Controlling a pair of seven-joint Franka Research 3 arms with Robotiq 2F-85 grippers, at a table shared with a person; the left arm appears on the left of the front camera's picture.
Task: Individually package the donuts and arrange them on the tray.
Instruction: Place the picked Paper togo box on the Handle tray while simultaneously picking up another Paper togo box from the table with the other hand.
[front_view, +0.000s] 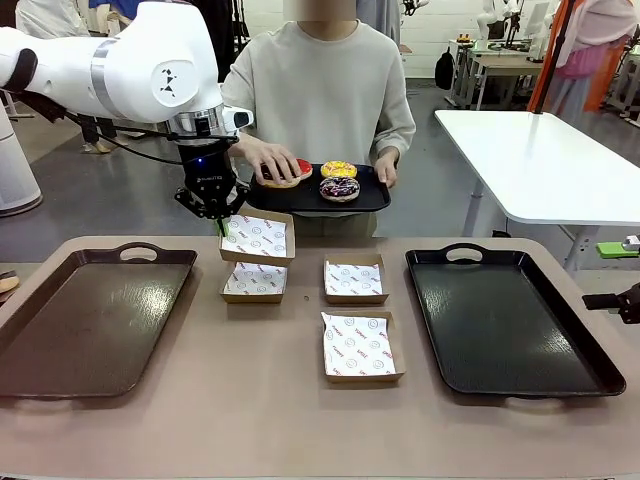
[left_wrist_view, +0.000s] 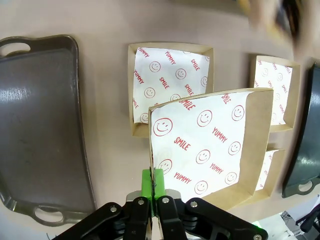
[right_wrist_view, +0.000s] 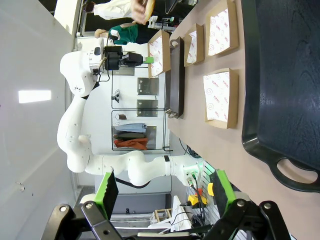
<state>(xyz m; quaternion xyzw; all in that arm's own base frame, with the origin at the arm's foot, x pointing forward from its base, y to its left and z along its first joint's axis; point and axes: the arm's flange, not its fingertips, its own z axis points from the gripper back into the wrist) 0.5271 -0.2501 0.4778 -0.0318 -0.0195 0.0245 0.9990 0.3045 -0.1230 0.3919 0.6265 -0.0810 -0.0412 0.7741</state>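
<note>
Donuts on small black tray just behind lifted box; left pincer clamped on box edge; right pincer spread wide.

Red donut partly hidden behind the person's hand, brown tray cut off at left edge.

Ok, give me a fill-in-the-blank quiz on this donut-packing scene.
The left gripper holds one paper-lined box; ____ more lie on the table.
The donut under the person's hand is glazed ____.
The right gripper is ____.
The brown tray lies on the robot's ____ side.
Missing: three; dark brown; open; left.
</note>
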